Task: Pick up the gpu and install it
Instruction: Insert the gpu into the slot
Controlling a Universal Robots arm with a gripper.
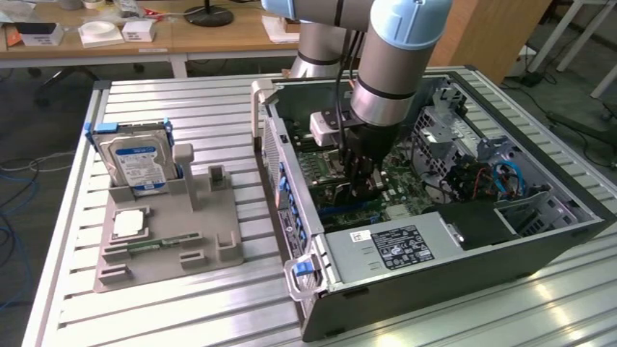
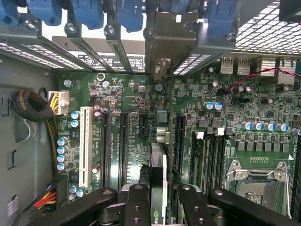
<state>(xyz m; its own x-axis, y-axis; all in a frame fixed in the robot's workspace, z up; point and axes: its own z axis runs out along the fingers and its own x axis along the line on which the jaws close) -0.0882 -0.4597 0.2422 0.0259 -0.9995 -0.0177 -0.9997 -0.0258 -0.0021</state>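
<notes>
The black two-fingered pincer (image 2: 159, 200) pinches the thin dark green gpu card (image 2: 158, 162) edge-on between its fingers, inside the open grey computer case (image 1: 540, 238). Directly beneath it lies the green motherboard (image 2: 235, 108), black expansion slots (image 2: 123, 141) just beside the card.

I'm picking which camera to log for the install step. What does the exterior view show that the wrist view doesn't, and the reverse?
Exterior view alone: the grey fixture tray holding the hard drive and memory stick, plus the power supply. Wrist view alone: the white slot and the black expansion slots close up, with the gpu held edge-on between the fingers. Both share the open computer case, its motherboard and the gripper.
</notes>
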